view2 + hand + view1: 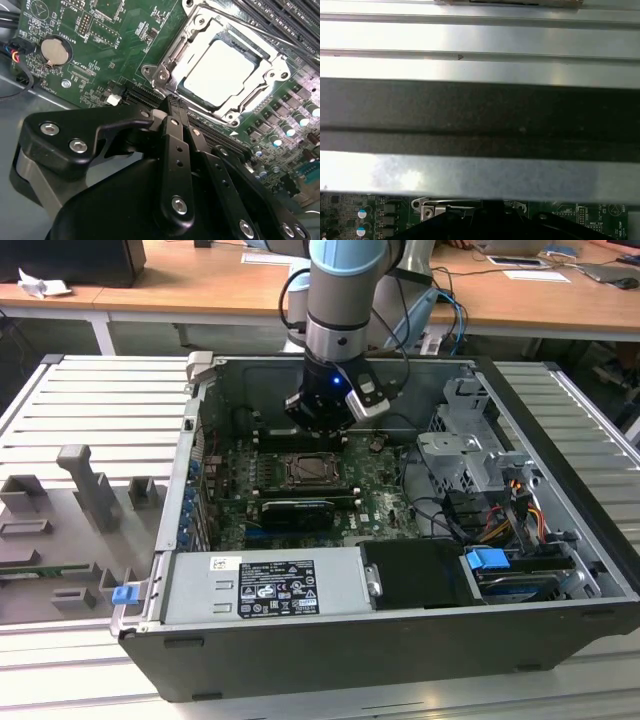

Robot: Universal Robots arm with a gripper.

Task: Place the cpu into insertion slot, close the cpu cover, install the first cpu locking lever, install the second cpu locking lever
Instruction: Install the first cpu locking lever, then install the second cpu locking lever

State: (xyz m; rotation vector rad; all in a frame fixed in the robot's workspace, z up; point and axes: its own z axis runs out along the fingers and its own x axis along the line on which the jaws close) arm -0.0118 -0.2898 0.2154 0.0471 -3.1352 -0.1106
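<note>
Hovering over the board [100, 30], our jaws [172, 102] are clenched on nothing, fingertips together just beside the slot [170, 75]. We see the cpu [217, 72] seated there, cover [197, 32] closed around it.

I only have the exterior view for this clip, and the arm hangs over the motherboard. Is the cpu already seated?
Observer: Yes. In the second wrist view the cpu lies flat on the green motherboard, silver top up.
Operator: Is the cover down over it?
Observer: The cpu cover lies flat around it, and the chip's top shows through the window.
Operator: And the claw, is it holding anything?
Observer: No. The claw is shut and empty, with its tip near one corner of the cover. I cannot tell whether it touches.
</note>
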